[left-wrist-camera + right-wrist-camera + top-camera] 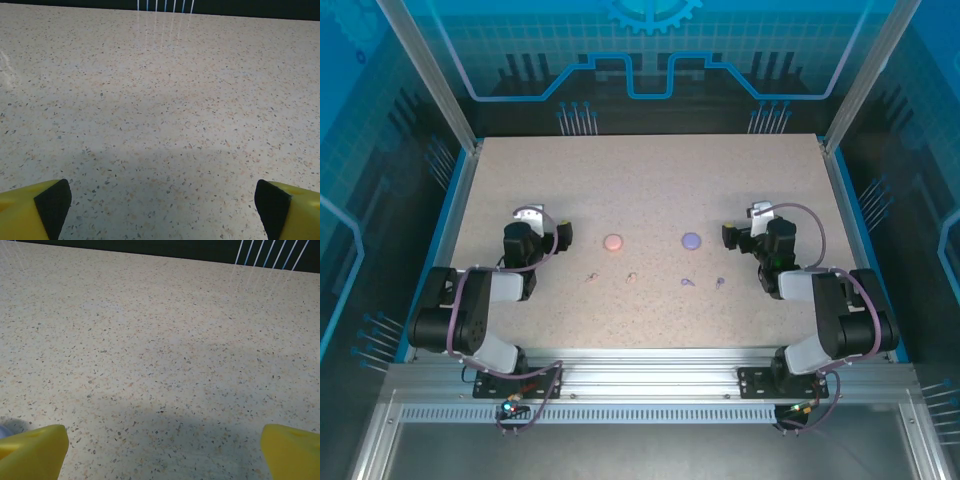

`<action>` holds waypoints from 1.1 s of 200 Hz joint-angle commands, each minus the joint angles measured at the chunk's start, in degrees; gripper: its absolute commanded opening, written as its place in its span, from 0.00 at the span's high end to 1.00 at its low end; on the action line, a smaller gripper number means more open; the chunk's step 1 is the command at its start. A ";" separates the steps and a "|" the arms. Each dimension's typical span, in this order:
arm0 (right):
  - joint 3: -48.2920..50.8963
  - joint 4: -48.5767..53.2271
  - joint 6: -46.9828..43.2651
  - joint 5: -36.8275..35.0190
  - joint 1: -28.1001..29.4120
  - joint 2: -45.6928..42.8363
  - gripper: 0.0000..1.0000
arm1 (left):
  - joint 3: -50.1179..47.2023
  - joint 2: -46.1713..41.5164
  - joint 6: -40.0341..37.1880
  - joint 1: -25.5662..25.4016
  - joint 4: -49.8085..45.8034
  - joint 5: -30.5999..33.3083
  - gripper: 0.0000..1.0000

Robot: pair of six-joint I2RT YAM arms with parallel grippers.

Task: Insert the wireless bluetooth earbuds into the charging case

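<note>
Two round charging cases lie mid-table, a pink case (613,242) and a purple case (692,240). Nearer the arms lie the tiny earbuds: two pale pink earbuds (591,278) (630,276) and two pale purple earbuds (687,282) (720,282). My left gripper (536,226) hovers left of the pink case, apart from it. My right gripper (760,223) hovers right of the purple case. Over bare speckled tabletop, the left gripper (162,207) is open, its yellow fingertips (30,210) wide apart. The right gripper (162,447) is open likewise, nothing between its fingertips (35,450).
The speckled table (650,180) has a blue raised border and metal posts at its far corners (470,145). Both arm bases sit on the rail at the near edge (640,375). Dark walls with blue patterns enclose the space.
</note>
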State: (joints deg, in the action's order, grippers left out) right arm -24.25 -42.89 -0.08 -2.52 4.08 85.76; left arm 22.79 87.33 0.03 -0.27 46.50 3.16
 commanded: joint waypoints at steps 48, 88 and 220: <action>-0.61 -0.08 -0.58 0.50 -0.98 0.49 0.00 | 0.69 -0.20 0.67 0.58 -0.49 -0.23 0.01; -0.63 0.00 -0.48 0.90 -1.13 0.47 0.00 | 1.15 -0.10 0.27 0.01 -1.30 0.40 0.01; -25.51 47.65 22.22 2.76 -4.93 -6.99 0.00 | 12.83 -22.89 10.71 -0.66 -35.77 3.52 0.01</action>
State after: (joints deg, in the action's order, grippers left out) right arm -45.78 -11.09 10.04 -1.52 2.02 78.43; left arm 30.09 68.60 3.99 -0.27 25.26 7.25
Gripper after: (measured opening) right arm 0.997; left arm 0.987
